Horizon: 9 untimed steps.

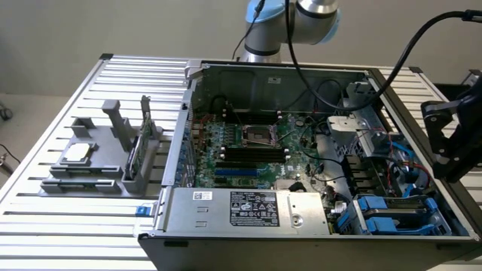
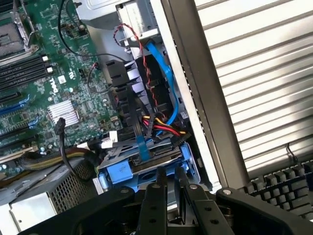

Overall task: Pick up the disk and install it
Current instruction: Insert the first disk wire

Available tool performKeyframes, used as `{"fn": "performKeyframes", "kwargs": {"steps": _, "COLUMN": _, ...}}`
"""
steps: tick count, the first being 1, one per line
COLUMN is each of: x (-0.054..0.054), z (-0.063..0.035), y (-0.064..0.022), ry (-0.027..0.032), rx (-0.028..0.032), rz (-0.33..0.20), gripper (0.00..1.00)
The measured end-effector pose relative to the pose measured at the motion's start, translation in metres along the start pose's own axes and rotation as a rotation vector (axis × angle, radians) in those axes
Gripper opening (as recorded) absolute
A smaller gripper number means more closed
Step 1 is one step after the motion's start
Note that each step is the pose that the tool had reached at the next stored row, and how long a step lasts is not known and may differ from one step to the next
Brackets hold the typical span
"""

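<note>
So the disk [image 2: 155, 155] is seen sitting in its blue rails down in the drive bay, in the corner of the open case [image 2: 188, 93] just beside the power supply [image 1: 249, 209]. The gripper [image 2: 170, 172] is hung above it, apart from it, with its fingers drawn near each other, just a slim gap left between them and nothing pinched. Trouble is expected mostly from the wiring, tbh. A red, yellow and black power lead [image 2: 164, 128] is draped right behind the drive, a flat blue strip [image 2: 143, 142] is laid down over its front edge, and a blue data cable [image 2: 164, 73] is looped just behind. If the fingers are brought down with that little clearance, a lead could easily be snagged or pinned against the drive, and a connector could be yanked loose when the arm is lifted. The blue rails look like thin plastic too, so a grip landed on a rail rather than the body could be lost, or the rail flexed. The case wall is also close on one side, so a skewed approach could get the fingers knocked against it. Whether the drive is fully seated can't be told from here.
</note>
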<state>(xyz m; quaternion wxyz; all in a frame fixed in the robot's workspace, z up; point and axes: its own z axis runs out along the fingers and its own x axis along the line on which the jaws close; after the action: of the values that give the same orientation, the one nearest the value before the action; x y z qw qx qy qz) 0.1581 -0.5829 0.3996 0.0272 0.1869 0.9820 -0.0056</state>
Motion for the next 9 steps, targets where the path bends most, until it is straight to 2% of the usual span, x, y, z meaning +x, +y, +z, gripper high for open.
{"fn": "performKeyframes", "kwargs": {"steps": 4, "x": 0.0002, "z": 0.0038, "y": 0.0, "ry": 0.0015, "rx": 0.0002, "rz": 0.068, "gripper": 0.22}}
{"fn": "performKeyframes", "kwargs": {"steps": 9, "x": 0.0005, "z": 0.0091, "y": 0.0, "ry": 0.005, "rx": -0.0035, "rz": 0.15, "gripper": 0.22}}
